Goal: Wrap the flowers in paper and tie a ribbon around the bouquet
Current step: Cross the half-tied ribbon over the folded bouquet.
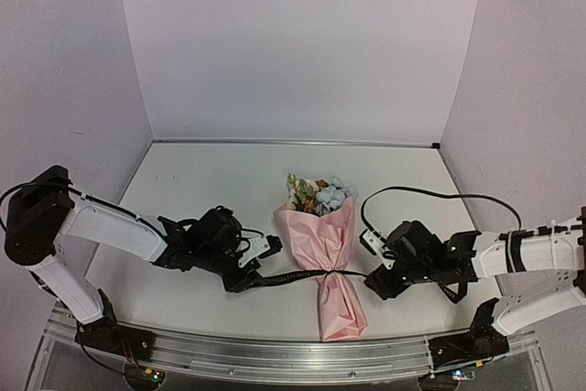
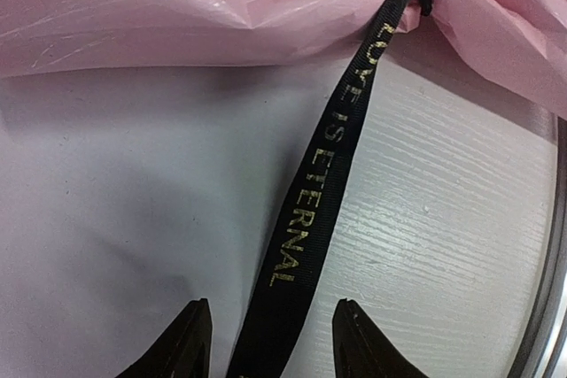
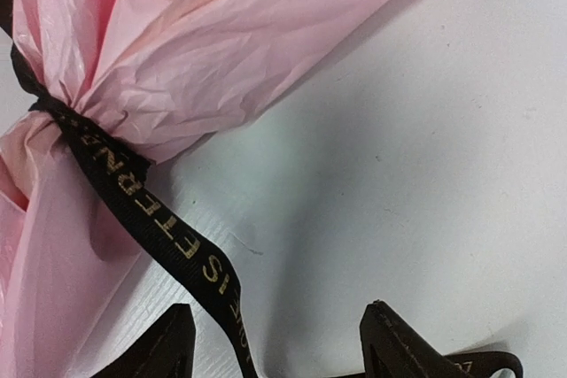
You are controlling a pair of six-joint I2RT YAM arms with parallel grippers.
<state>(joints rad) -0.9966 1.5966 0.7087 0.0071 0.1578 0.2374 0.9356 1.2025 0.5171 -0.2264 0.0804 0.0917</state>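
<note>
Left gripper [image 2: 272,307]: bottom of frame, jaws apart, ribbon [image 2: 328,183] running loose between them, unpinched
Right gripper [image 3: 279,307]: jaws wide too, ribbon tail between, nothing gripped
Bouquet [image 1: 322,244]: lying centre frame, cinched low at its neck
Paper [image 3: 221,33]: risk, both ends free, the tie could slacken and it springs open
Flowers [image 1: 320,194]: upper end, top view, just a bit in right wrist view; wrist views alone read the lettering

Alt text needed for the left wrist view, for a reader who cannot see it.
A black ribbon lettered LOVE IS ETERNAL runs from where it cinches the pink paper at top right, down between the left gripper and its parted fingers, over a white table.
</note>
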